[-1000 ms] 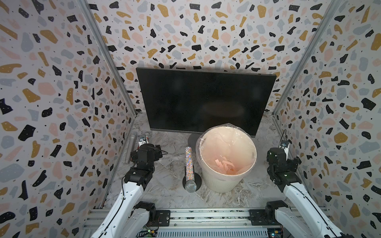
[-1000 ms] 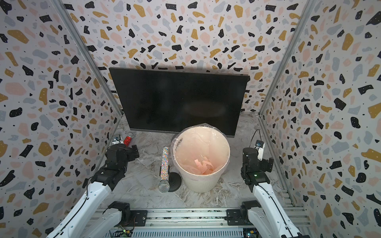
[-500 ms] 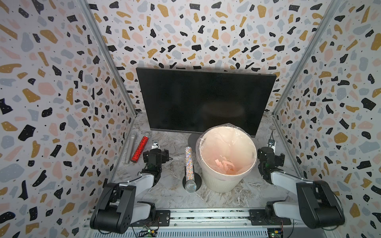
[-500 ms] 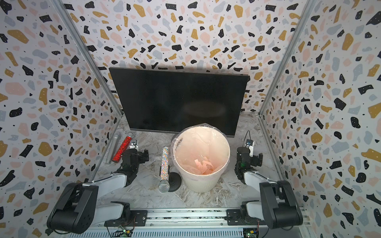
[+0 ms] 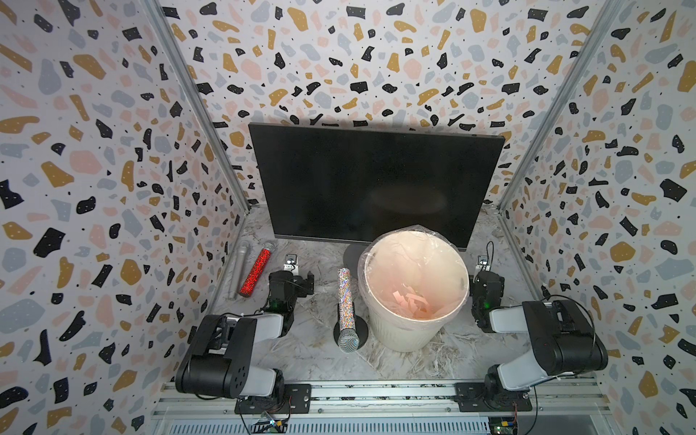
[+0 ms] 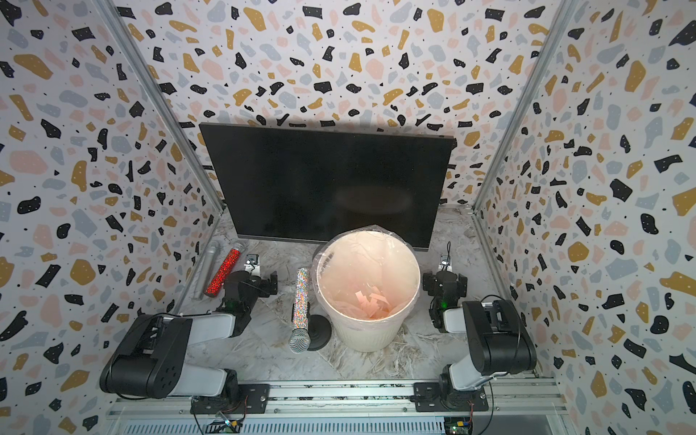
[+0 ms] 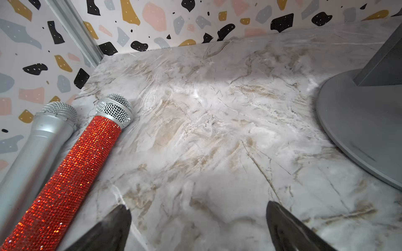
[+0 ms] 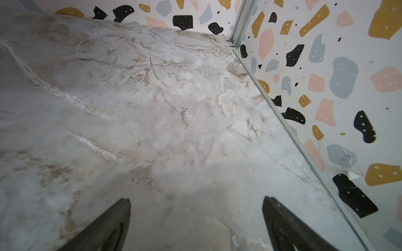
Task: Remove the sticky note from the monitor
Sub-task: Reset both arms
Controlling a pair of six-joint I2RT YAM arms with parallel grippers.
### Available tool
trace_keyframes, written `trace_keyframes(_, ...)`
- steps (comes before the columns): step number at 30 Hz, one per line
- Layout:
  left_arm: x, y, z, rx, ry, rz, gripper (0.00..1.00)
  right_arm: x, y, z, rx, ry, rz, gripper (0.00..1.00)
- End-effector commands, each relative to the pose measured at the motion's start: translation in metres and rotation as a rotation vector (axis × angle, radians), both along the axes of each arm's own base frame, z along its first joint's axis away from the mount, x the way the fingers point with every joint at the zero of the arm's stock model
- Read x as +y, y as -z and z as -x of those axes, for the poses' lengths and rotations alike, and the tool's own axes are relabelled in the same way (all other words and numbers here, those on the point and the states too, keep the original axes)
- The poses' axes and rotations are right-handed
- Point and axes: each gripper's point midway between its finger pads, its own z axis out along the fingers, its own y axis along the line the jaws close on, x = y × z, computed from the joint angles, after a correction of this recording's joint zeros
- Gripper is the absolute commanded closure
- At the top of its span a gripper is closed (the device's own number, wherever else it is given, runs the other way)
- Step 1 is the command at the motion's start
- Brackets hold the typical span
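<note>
monitor (image 5: 373,184) upright at 12 o'clock by back wall, screen dark; cream bin (image 5: 399,335) just in front, pink paper scraps (image 5: 410,303) inside; left gripper (image 7: 198,208) at 9 o'clock, jaws wide, empty; right gripper (image 8: 196,204) at 3 o'clock, same

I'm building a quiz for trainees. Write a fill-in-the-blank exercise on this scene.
1. The pink paper scraps lie ___ the cream bin.
2. The bin stands in ___ of the monitor.
3. The microphone beside the silver microphone has a ___ glitter body.
4. The left gripper and the right gripper both stand ___, holding nothing.

Missing words: inside; front; red; open.
</note>
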Motion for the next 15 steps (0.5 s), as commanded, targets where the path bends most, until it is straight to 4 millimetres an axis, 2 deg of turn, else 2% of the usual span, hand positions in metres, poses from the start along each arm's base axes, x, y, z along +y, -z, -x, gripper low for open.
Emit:
trace_keyframes(1,-0.0025,-0.0194,-0.0082,-0.068,0.019,0.002,0.01,0.0076,-0.0180,-0.0082,-0.080,-0.048,-0.017,0.00)
trace_keyframes(9,-0.0034,-0.0170,-0.0109,-0.058,0.025,0.002,0.01,0.0115,-0.0128,-0.0136,-0.039,-0.070,-0.024,0.00)
trace_keyframes(15,-0.0021,-0.0192,-0.0079,-0.074,0.019,0.001,0.00,0.0149,-0.0161,-0.0126,-0.057,-0.094,-0.028,0.00)
